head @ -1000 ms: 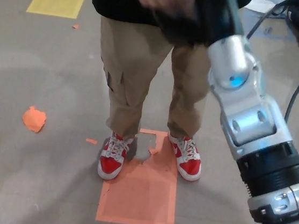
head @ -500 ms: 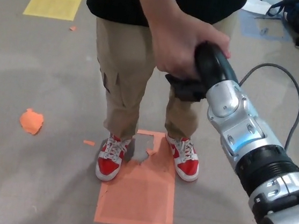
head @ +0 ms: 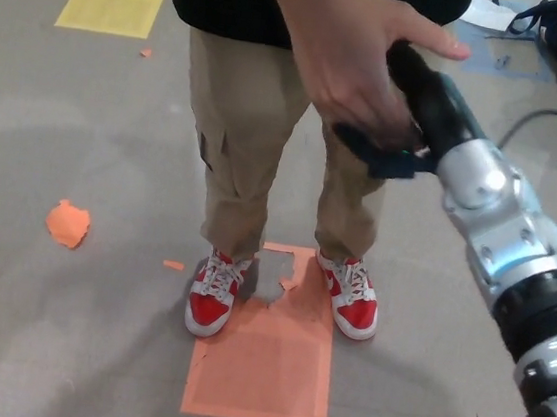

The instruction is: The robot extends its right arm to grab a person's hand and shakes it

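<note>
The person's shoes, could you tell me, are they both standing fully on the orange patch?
No. The left shoe in the picture stands almost wholly on bare floor beside the orange patch, and the other shoe only overlaps its edge.

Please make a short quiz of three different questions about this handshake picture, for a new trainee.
1. True or false: the robot's right hand is in contact with the person's hand.
2. Multiple choice: what colour is the rectangle on the floor by the shoes? A. green B. orange C. white
3. Fill in: the person's trousers are ____ in colour.

Key: 1 true, the person's hand covers it from above. 2 B. 3 tan.
</note>
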`<state>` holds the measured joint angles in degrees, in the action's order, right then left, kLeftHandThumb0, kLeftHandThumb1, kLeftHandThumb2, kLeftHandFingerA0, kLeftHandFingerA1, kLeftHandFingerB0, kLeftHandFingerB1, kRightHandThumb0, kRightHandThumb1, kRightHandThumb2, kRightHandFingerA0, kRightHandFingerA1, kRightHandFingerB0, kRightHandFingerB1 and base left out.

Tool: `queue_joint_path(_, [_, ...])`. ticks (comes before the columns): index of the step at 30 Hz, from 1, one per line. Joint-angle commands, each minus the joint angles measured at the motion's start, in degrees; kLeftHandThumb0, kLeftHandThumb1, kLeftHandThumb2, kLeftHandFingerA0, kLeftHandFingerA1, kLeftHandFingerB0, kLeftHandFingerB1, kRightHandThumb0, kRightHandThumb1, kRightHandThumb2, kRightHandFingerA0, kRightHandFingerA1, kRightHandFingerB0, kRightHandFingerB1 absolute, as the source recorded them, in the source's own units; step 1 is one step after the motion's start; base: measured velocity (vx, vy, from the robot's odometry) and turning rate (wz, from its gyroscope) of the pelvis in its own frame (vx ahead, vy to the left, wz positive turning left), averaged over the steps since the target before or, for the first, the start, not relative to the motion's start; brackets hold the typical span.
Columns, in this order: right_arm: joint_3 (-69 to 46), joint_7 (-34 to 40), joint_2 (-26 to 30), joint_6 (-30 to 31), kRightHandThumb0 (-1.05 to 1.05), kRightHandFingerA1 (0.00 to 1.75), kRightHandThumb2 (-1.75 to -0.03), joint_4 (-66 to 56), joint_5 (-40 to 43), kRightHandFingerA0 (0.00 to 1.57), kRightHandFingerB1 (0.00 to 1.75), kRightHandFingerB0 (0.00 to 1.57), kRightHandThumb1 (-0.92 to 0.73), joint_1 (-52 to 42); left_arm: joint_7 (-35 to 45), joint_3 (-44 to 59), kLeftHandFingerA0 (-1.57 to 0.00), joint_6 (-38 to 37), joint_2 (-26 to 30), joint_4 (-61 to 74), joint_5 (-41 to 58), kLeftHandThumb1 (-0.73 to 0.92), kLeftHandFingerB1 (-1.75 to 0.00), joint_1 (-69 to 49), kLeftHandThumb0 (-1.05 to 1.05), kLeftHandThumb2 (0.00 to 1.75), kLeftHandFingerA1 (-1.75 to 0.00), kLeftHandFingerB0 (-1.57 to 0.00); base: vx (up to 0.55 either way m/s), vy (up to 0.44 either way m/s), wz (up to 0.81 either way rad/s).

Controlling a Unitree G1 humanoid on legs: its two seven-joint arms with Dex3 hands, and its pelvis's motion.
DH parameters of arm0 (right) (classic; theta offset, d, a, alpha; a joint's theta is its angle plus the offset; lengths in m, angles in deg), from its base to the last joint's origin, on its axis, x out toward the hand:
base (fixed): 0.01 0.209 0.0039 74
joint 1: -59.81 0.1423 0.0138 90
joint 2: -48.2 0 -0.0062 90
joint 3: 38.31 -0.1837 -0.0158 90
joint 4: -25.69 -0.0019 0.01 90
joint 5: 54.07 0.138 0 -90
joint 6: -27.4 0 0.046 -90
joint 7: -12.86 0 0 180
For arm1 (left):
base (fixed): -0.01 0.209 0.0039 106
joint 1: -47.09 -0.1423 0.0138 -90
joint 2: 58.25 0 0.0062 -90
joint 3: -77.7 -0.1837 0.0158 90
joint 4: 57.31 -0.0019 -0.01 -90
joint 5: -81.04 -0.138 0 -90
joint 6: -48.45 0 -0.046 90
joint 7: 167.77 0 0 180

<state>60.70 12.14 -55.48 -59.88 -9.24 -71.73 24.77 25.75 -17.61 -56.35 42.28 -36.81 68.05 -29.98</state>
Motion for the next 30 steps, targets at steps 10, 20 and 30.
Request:
queue_joint_path(10, [-5.49, -6.46, 8.23, -5.11, -0.77, 0.0, -0.76, 6.15, 4.9, 0.0, 0.0, 0.0, -0.52, -10.81, -0.76, -0.61, -0.32, -0.34, 1.31, -0.87, -0.73, 0.87, -0.32, -1.3, -0.52, 0.65, -0.37, -0.24, 0.0, 0.0, 0.0])
queue_joint_path(20, [-4.08, -7.89, 11.84, -4.87, -0.87, 0.06, -0.9, 11.96, 3.93, 0.0, 0.0, 0.0, -0.6, -21.38, 0.07, -0.76, -0.3, -0.36, 1.52, -0.59, -0.51, 0.87, -0.31, -1.5, -0.51, 0.66, -0.36, -0.22, 0.0, 0.0, 0.0])
queue_joint_path(30, [-0.99, -9.39, 11.91, -1.93, -0.76, 0.02, -0.64, 21.29, 2.42, 0.0, 0.0, 0.0, -0.83, -31.38, -0.13, -0.66, -0.29, -0.52, 0.84, -0.58, -0.24, 0.86, -0.31, -2.16, -0.51, 0.65, -0.36, -0.21, 0.0, 0.0, 0.0])
